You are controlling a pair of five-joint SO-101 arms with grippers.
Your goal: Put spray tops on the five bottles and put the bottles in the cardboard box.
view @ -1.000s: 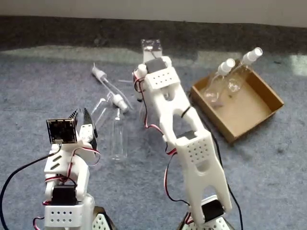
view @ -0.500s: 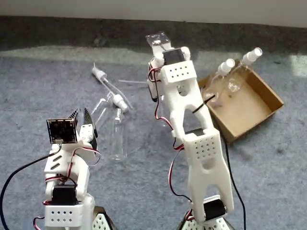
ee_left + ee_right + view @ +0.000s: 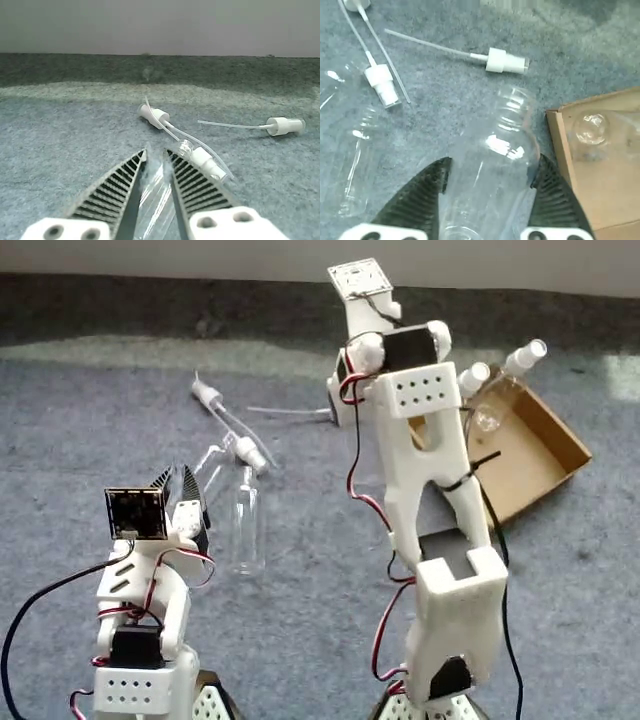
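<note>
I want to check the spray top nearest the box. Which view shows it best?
The right wrist view: the spray top lies close and whole, head and tube. The left wrist view shows it whole too, but farther off. The high view shows mainly its tube.

The cardboard box [image 3: 535,465] is set at the right of the carpet [image 3: 80,430], and two capped bottles [image 3: 492,412] are laid in it with their tops over the far rim. An uncapped bottle [image 3: 507,125] is held between the jaws of the right gripper [image 3: 492,161] just left of the box's corner, with a loose spray top [image 3: 506,61] beyond its neck. Further left, two bare bottles [image 3: 245,525] are laid before the left gripper [image 3: 156,152], with two more spray tops [image 3: 207,395] behind them.
</note>
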